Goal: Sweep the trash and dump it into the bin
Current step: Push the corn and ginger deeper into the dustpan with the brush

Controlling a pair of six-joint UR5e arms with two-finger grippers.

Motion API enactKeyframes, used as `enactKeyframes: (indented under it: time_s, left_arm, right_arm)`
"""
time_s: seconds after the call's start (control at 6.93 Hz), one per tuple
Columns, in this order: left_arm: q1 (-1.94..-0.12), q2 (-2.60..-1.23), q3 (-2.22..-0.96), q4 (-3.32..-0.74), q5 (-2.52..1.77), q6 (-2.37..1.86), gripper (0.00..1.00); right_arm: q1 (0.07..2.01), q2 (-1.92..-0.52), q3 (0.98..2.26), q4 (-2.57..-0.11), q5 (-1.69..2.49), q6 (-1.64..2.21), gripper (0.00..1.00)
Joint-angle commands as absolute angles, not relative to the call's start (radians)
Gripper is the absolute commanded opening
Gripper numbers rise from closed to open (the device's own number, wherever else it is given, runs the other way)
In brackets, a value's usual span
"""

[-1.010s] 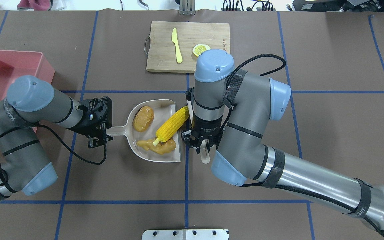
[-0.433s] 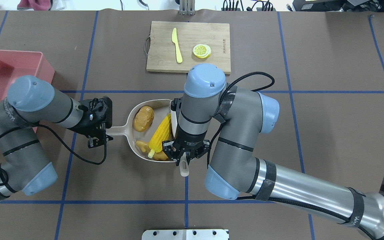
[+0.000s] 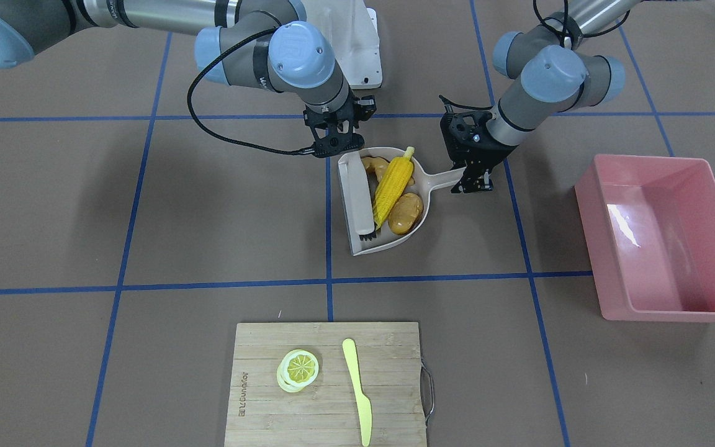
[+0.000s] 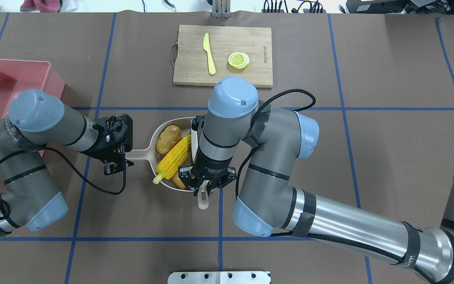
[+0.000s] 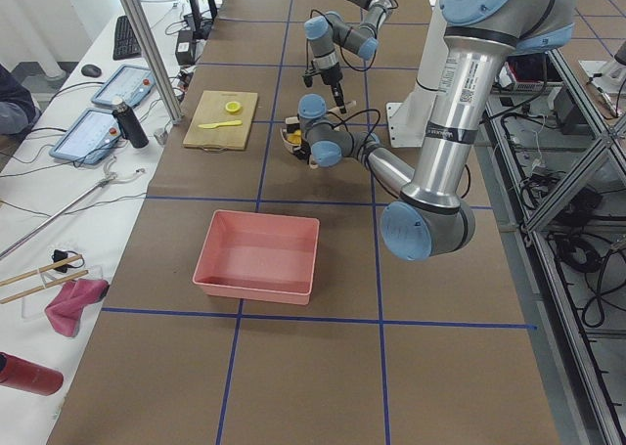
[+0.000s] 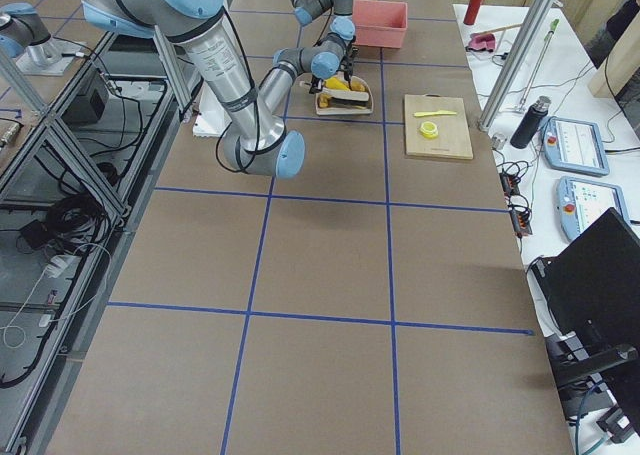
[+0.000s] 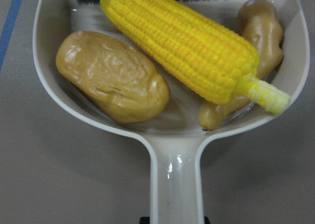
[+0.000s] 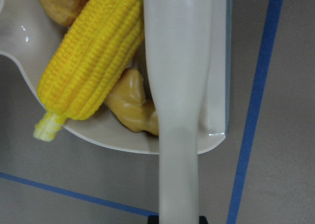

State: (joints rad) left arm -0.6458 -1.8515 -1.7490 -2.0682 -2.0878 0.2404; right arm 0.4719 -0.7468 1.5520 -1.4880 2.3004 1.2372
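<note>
Left hand holds dustpan of trash; right hand brush alongside.

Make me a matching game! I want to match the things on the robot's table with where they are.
Things:
1. corn cob
2. lemon slice
3. pink bin
4. brush

Where or how:
a. on the cutting board
b. nothing inside it
c. lying in the dustpan
d. held by the right claw

Pairs: 1-c, 2-a, 3-b, 4-d
</note>
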Motion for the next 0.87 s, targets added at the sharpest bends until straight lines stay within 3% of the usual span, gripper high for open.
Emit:
enactKeyframes:
  time_s: [0.0,0.29,0.58,0.72]
  left_arm:
    - [-0.646,-1.855,-1.75,-2.092,-2.088,0.236,0.27]
    - [-0.646,-1.856,-1.752,-2.095,-2.089,0.225,0.27]
    - [-0.646,-1.856,-1.75,-2.111,-2.089,0.212,0.21]
    - [-0.646,-1.858,-1.75,-2.115,-2.089,0.21,0.04]
  right_arm:
    - [0.488,-0.739,1.549,-1.462,2.328,1.273,0.0]
    - [0.531,-0.745,1.56,-1.495,2.396,1.275,0.0]
    - [0.605,-0.781,1.664,-1.587,2.489,1.275,0.0]
    - [0.647,-0.808,1.721,-1.626,2.514,1.275,0.0]
